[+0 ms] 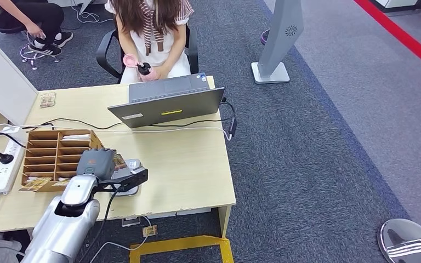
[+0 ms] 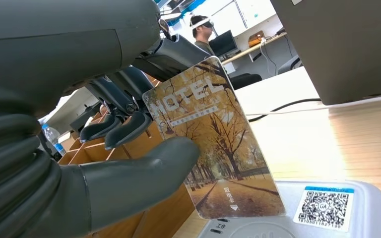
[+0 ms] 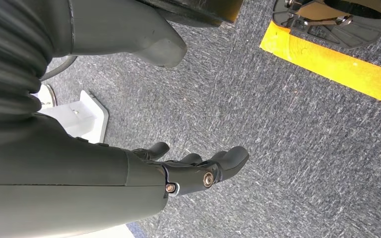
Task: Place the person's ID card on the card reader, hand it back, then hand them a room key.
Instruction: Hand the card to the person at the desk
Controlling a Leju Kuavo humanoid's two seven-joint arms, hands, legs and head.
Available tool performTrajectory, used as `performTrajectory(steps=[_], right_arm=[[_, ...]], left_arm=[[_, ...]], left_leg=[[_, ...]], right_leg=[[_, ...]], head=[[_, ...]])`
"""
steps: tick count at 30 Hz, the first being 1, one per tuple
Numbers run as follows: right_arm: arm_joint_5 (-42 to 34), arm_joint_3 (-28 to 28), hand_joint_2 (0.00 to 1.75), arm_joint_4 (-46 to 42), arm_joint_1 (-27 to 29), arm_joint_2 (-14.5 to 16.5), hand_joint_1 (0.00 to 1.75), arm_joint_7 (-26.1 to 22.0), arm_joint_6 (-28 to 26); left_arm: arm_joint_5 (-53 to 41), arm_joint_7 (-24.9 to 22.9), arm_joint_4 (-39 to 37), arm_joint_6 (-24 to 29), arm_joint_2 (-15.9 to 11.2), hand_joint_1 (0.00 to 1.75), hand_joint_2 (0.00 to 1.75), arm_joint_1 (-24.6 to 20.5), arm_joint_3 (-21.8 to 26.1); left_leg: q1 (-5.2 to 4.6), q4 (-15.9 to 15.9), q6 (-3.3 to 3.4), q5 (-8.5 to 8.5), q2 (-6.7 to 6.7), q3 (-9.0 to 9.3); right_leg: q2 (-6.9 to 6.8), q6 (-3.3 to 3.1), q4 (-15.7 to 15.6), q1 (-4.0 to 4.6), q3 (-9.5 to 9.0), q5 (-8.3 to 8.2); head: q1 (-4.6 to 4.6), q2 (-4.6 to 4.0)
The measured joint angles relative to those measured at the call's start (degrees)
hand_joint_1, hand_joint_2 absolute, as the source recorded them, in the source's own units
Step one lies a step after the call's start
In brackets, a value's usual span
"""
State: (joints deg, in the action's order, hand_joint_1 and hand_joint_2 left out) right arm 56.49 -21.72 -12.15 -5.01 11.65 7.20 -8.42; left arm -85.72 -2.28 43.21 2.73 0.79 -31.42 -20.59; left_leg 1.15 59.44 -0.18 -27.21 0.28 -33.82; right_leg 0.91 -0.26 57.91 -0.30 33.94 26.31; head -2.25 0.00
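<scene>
The room key (image 2: pixel 213 144), a card printed HOTEL, sits pinched upright in our left hand (image 1: pixel 96 163) just above the card reader (image 2: pixel 302 223), the seated person (image 1: pixel 152 33) well apart across the desk, while our right hand (image 3: pixel 198 171) hangs slack, grasping nothing.

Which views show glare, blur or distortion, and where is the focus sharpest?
Left wrist view: strong glare washes out the table; the hotel card is sharp, the background soft. Head view: evenly lit, edges slightly bowed. Right wrist view: carpet crisp, the right hand sharp, no glare.
</scene>
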Motion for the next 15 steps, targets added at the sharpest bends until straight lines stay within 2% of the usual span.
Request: performTrajectory(steps=[6,15], right_arm=[[-0.4,-0.6,1.75,0.0,0.2,0.0,0.00,-0.4,-0.5],[-1.2,-1.8,1.75,0.0,0.5,0.1,0.00,-1.6,-1.0]], left_arm=[[2.6,0.8,1.6,4.9,-0.1,1.75,1.75,-0.6,0.0],[4.1,1.2,8.1,4.3,-1.5,1.75,1.75,-4.6,0.0]], left_leg=[[0.00,0.0,0.00,0.00,-0.01,-0.02],[0.00,0.0,0.00,0.00,-0.03,-0.04]], right_leg=[[-0.01,0.00,0.0,0.00,0.01,0.00],[-0.03,0.00,0.0,0.00,0.03,0.00]], head=[[0.00,0.00],[0.01,0.00]])
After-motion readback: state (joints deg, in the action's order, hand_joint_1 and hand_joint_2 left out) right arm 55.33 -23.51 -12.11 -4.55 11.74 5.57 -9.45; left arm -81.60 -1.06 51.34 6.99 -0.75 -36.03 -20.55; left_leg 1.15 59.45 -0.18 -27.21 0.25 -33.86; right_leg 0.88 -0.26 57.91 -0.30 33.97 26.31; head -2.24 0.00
